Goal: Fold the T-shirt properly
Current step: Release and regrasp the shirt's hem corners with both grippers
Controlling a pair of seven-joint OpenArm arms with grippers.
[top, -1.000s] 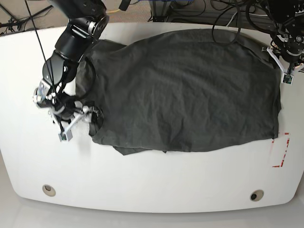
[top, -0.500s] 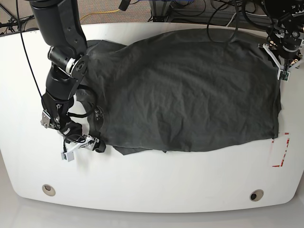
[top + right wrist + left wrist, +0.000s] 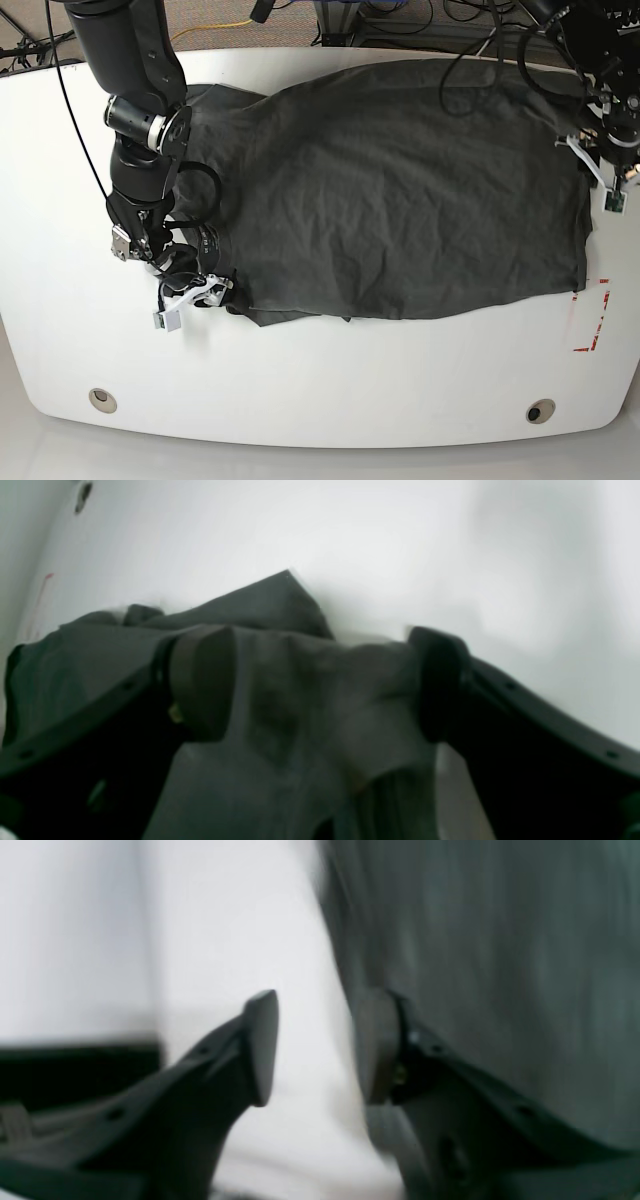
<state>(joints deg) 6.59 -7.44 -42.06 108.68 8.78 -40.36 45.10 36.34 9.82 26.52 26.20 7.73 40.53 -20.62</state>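
The dark grey T-shirt (image 3: 400, 190) lies spread and wrinkled across the white table (image 3: 330, 380). My right gripper (image 3: 200, 293) is at its near-left corner in the base view. In the right wrist view this right gripper (image 3: 317, 680) stands open and wide, with a bunched fold of the T-shirt (image 3: 280, 605) lying between its fingers. My left gripper (image 3: 608, 185) hangs at the shirt's right edge. Seen from the left wrist, the left gripper (image 3: 312, 1047) is open, one finger over bare table (image 3: 225, 915), the other at the edge of the T-shirt (image 3: 500, 965).
A red tape mark (image 3: 592, 318) sits on the table beyond the shirt's near-right corner. Two small round holes (image 3: 101, 399) (image 3: 540, 411) are near the front edge. Black cables (image 3: 480, 40) hang over the back edge.
My right gripper has moved from the shirt's left edge toward its near-left corner. My left gripper has slid nearer along the right edge. The shirt has barely shifted.
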